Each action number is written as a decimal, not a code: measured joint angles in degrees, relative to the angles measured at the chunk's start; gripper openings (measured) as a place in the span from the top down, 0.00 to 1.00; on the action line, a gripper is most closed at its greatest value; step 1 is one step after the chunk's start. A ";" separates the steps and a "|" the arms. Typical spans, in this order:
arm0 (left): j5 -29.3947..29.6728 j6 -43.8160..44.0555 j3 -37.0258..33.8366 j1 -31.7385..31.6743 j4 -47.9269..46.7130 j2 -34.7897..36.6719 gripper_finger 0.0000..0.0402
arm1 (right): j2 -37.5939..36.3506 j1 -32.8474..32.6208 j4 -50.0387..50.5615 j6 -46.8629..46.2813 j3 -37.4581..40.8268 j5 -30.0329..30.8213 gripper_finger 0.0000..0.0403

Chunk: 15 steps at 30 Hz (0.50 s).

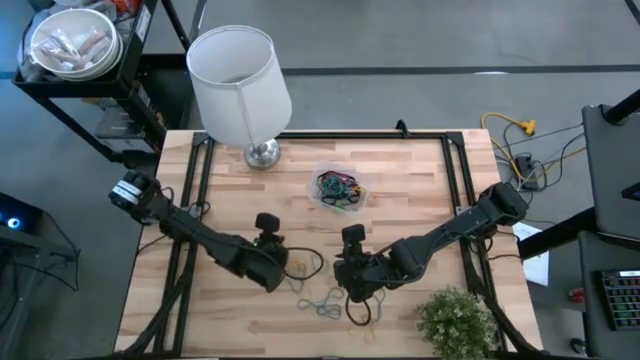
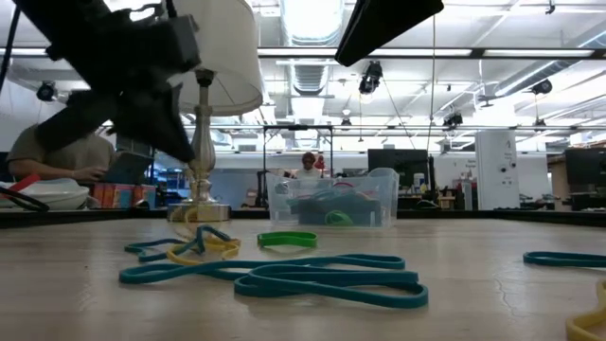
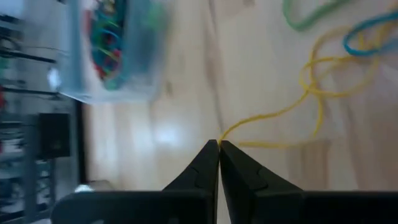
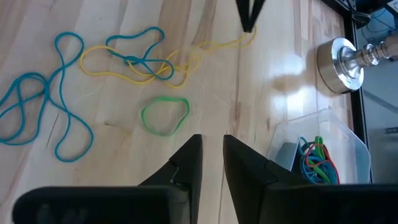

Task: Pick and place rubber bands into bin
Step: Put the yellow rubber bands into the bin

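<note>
1. Teal rubber bands (image 2: 322, 277) lie looped nearest on the wooden table (image 1: 420, 190), tangled with yellow ones; a green band (image 4: 165, 115) rests just beyond.
2. Above them, the right gripper (image 4: 211, 152) hangs over the green band, fingers narrowly parted and empty.
3. Beside it, the left gripper (image 3: 219, 148) has its jaws pinched together on a yellow band (image 3: 311, 81).
4. Farther back sits the clear bin (image 1: 340, 188), holding mixed bands, near a lamp (image 1: 240, 85).
5. No readable writing shows.
</note>
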State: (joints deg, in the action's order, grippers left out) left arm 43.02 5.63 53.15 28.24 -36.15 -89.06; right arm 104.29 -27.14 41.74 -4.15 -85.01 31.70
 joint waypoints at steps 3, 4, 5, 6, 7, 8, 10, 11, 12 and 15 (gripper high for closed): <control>3.83 -0.64 1.63 0.90 0.07 0.07 1.00 | 0.00 0.00 0.01 0.07 0.00 0.01 0.85; 5.07 -1.38 2.17 1.33 0.08 0.07 1.00 | 0.00 0.00 0.02 0.07 0.00 0.01 0.85; 6.12 -1.86 2.68 1.76 0.14 0.07 1.00 | 0.00 0.00 0.02 0.11 0.00 0.01 0.85; 7.37 -2.47 3.22 2.16 0.14 0.07 1.00 | 0.00 0.00 0.02 0.26 0.00 0.01 0.86; 8.62 -3.08 3.68 2.56 0.16 0.07 1.00 | 0.00 0.00 0.02 0.27 0.00 0.01 0.86; 9.49 -3.62 4.20 2.92 0.16 0.07 1.00 | 0.00 0.00 0.02 0.27 0.00 0.01 0.85; 10.25 -4.81 5.23 3.34 0.34 0.09 1.00 | 0.00 0.00 0.02 0.27 0.00 0.01 0.85; 10.60 -5.51 5.73 3.40 0.46 0.09 1.00 | 0.00 0.00 0.02 0.27 0.00 0.01 0.85; 11.14 -6.24 6.08 3.38 0.96 0.11 1.00 | 0.00 0.00 0.02 0.27 0.00 0.03 0.85; 13.71 -9.86 6.53 3.32 3.65 0.13 1.00 | 0.00 0.00 0.02 0.28 0.00 0.09 0.85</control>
State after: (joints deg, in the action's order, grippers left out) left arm 56.73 -4.23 59.68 31.57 -32.50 -88.92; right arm 104.29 -27.14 41.76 -3.87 -85.01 31.78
